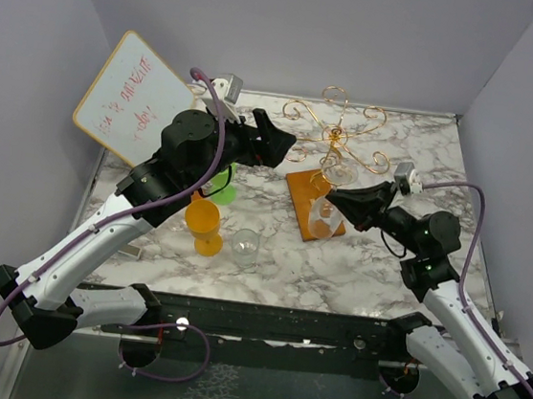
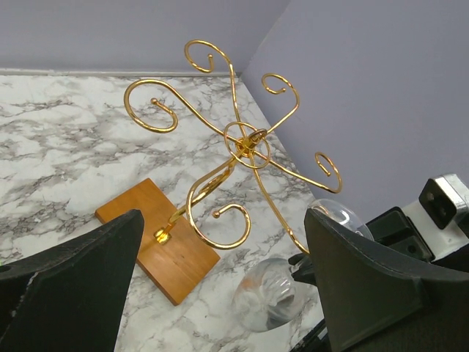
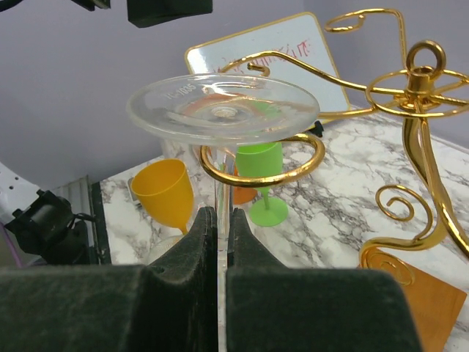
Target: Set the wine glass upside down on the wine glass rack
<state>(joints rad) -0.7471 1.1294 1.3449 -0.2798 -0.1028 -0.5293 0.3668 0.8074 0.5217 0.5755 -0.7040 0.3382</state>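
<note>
From above: your right pincer is clamped on the stem of the wine glass. The glass hangs bowl-down, foot up, among the near curls of the wine glass rack, over the rack's wooden base, toward the far right of the desk. Your left pincer hovers high, just left of the rack, holding nothing. An orange goblet, a green goblet and a small clear tumbler stand left of the desk's middle. A white board leans at the far left corner.

Left wrist: your fingers are spread wide, with the rack framed between them and the glass low at its right side.

Right wrist: your fingers are pressed tight on the stem. The foot sits just above one gold curl, with the stem threaded through it.
</note>
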